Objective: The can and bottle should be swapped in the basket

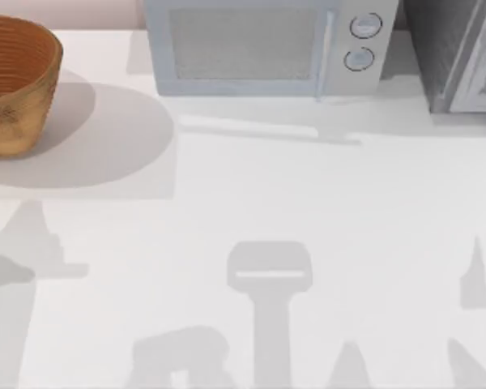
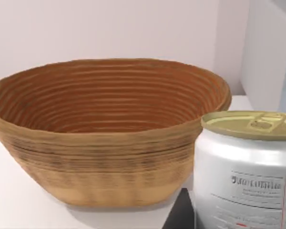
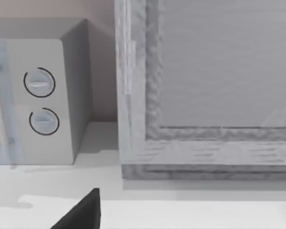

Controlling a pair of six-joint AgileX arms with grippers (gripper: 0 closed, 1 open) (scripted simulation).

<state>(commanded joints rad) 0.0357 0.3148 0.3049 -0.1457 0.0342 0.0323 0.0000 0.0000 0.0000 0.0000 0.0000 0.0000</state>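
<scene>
Fingers [image 2: 178, 212] dark beside can [image 2: 248, 171] — basket [image 2: 109, 138], white table [image 1: 308, 203].

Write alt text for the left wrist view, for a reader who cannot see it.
A small white cylindrical can with a dull gold top is held close to the camera, beside a large round orange-brown woven wicker basket whose ribbed inside looks empty as far as can be seen. The basket rests on a white table before a pale wall.
</scene>
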